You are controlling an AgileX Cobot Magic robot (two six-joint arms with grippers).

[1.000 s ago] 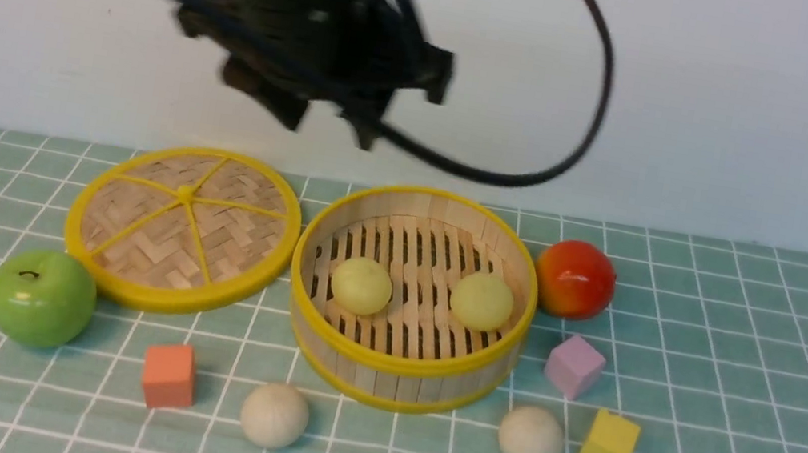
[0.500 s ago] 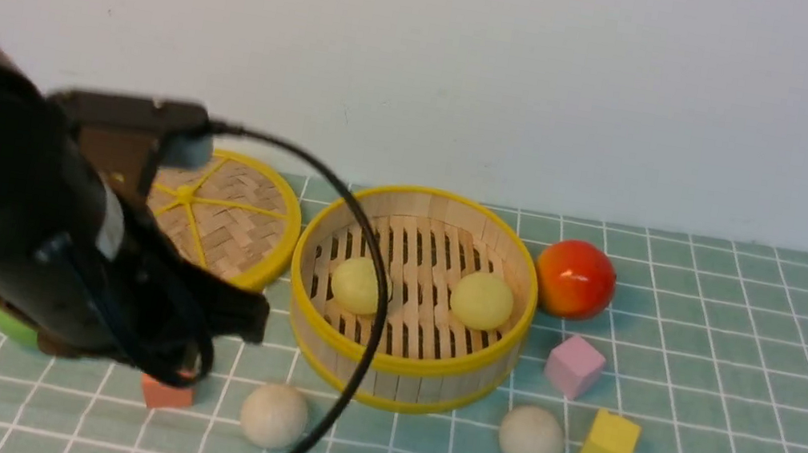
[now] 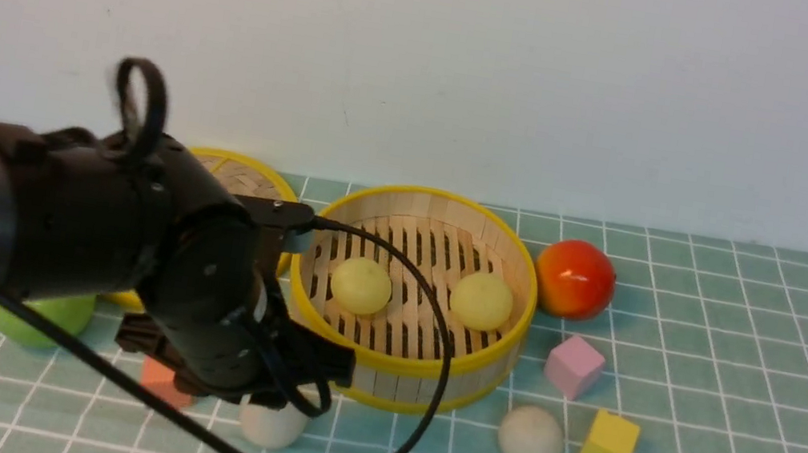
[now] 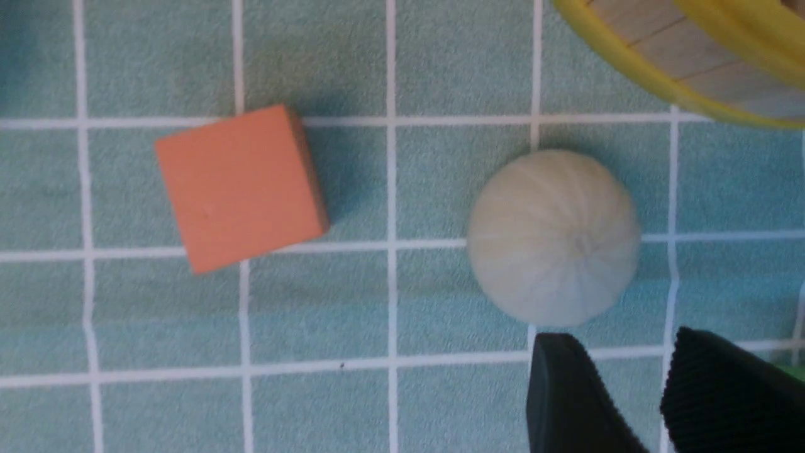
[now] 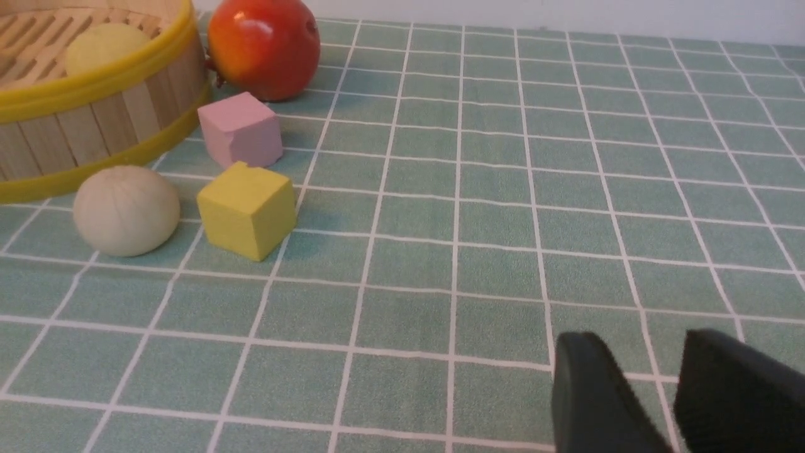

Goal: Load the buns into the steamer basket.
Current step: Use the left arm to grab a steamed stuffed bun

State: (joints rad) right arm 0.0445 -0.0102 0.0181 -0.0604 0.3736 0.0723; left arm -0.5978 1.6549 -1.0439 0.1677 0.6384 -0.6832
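left hand (image 4: 626, 352) released, empty, just beside off-white bun (image 4: 553, 238) near steamer basket (image 4: 692, 60); right hand (image 5: 641, 346) released, well clear of basket.

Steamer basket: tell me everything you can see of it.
The steamer basket is round and shallow and looks like bamboo. Its upright wall of pale strips has yellow rims top and bottom, and its slatted floor shows dark gaps. It sits level and uncovered on the green gridded cloth. A yellow-green bun and a second bun of the same colour rest inside, side by side and apart. In the front view the left arm hides part of its left side.
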